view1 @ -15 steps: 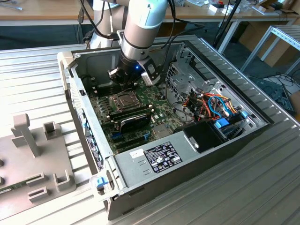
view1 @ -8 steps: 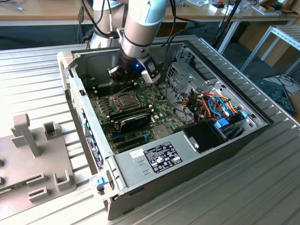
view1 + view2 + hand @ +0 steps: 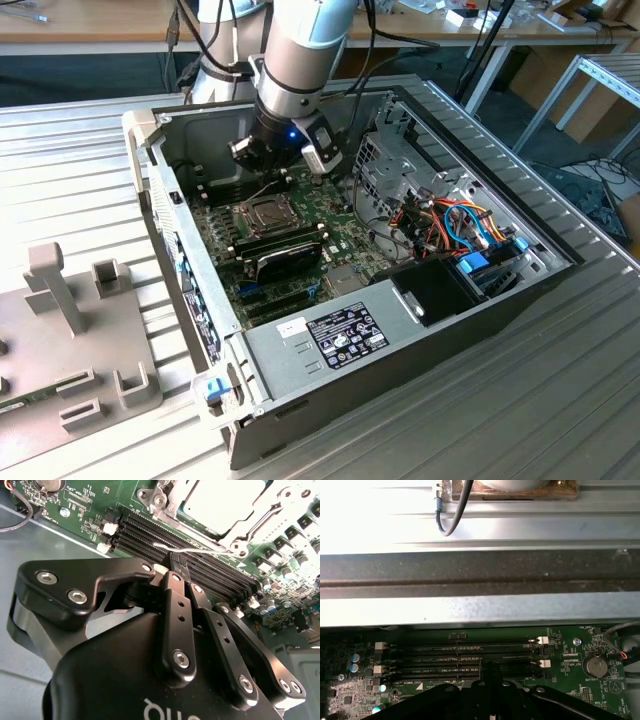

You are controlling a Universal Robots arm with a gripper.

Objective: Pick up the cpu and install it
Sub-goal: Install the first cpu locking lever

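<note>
So the cpu is already sitting in its socket on the green motherboard, silver top facing up, with the hinged metal frame and its thin wire lever around it. In the second wrist view it's a bit past the claw's tips, across the black memory slots.

The claw is pinched down narrow, fingers together, and I can't see anything held between them. The tips hover right over the memory slots, and I can't tell if they actually touch.

Room to move is tight. In the exterior view the arm reaches down into the open computer case, with the case's back wall close behind the claw and the drive cage with its wire bundle off to the exterior view's right. The case sits on a ribbed metal worktop.
</note>
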